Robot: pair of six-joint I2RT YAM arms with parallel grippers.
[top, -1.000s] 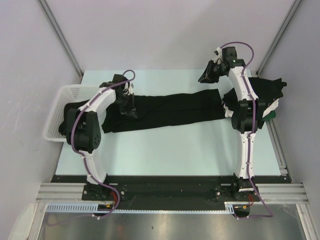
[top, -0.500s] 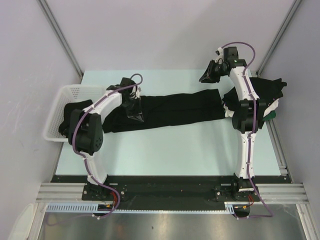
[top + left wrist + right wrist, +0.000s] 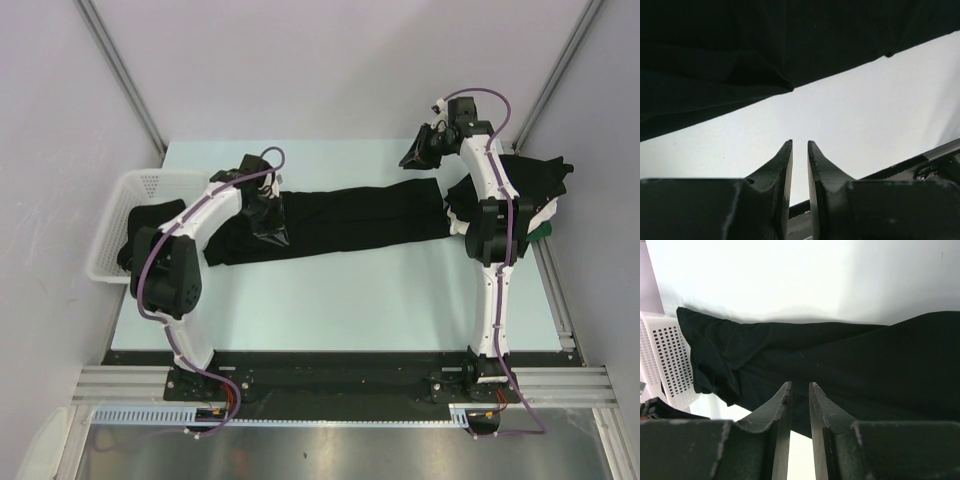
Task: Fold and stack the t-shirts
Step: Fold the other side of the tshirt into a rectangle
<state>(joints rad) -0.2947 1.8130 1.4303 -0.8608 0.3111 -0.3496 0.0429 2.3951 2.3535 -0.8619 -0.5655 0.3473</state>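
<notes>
- Cloth of the black t-shirt (image 3: 350, 215), laid as a long band from near the left edge toward the right edge, looks light, limp and unslippery; pinch it at an end corner
- Left gripper (image 3: 800, 145) and right gripper (image 3: 799, 385): jaws almost together, holding nothing
- Top view alone shows the heaped shirts (image 3: 535, 180) at the right edge; the right wrist view shows cloth creases and the basket (image 3: 665, 360)

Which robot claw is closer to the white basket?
Left. The left gripper is over the shirt's end beside the basket; the right gripper is behind the shirt's back edge, much farther away.
</notes>
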